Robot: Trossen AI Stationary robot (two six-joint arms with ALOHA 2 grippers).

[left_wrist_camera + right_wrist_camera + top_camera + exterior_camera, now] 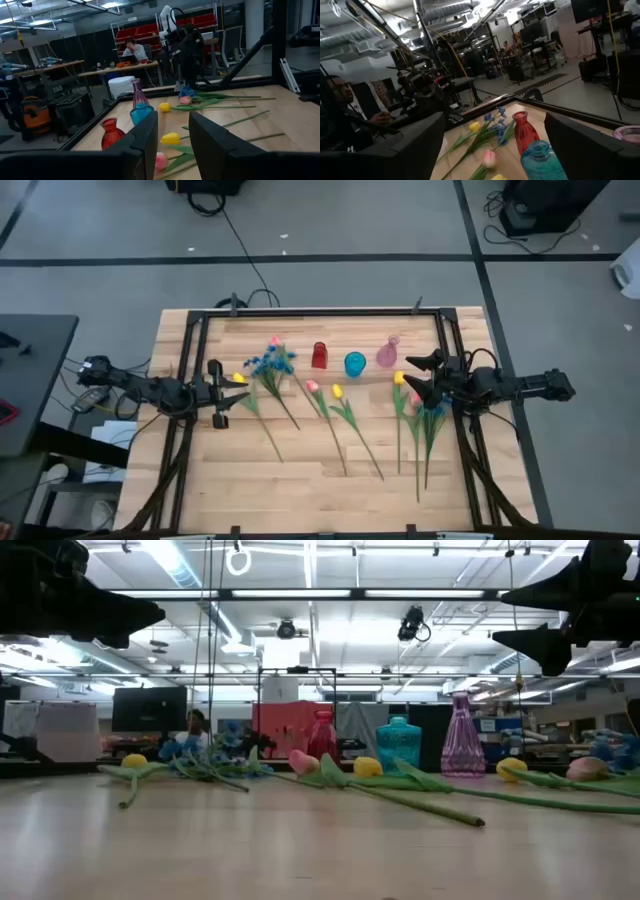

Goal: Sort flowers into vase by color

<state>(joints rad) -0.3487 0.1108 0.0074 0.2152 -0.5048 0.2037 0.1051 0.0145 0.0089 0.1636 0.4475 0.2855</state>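
Artificial flowers lie flat on the wooden table. A yellow tulip (238, 377) and a blue spray (270, 362) lie at the left. A pink tulip (312, 386) and a yellow tulip (337, 391) lie in the middle. At the right are a yellow tulip (399, 378), a pink one (413, 398) and a blue spray (432, 411). Behind them stand a red vase (320, 355), a blue vase (355, 364) and a pink vase (387, 352). My left gripper (240, 388) hovers open above the left flowers; my right gripper (418, 376) hovers open above the right ones.
A black metal frame (320, 311) runs along the table's far edge and down both sides. Bare wood (300, 490) lies toward the near edge, below the stems. In the wrist views, people sit at benches beyond the table.
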